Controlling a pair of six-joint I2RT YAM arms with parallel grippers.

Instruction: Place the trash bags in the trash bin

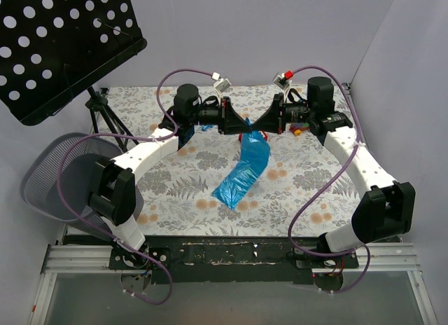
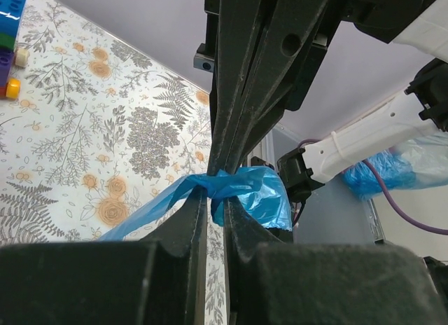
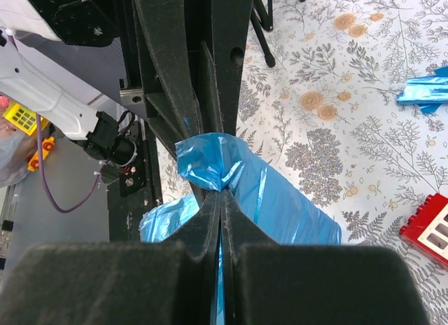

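The blue trash bag (image 1: 241, 174) hangs from a pinched top corner down to the flowered table, where its lower end rests. Both grippers meet tip to tip above it. My left gripper (image 1: 245, 123) is shut on the bunched film (image 2: 259, 195), which is pinched at the left gripper's tips (image 2: 215, 199). My right gripper (image 1: 256, 123) is shut on the same bunch (image 3: 210, 160), which shows just above the right gripper's tips (image 3: 222, 192). The wire mesh trash bin (image 1: 59, 181) lies tilted off the table's left edge, beside the left arm.
A black perforated music stand (image 1: 59, 41) on a tripod stands at the back left. A red toy block (image 3: 430, 227) lies by the bag. A multicoloured brick car (image 2: 8, 31) sits near the back. A small piece of blue film (image 3: 427, 92) lies on the cloth.
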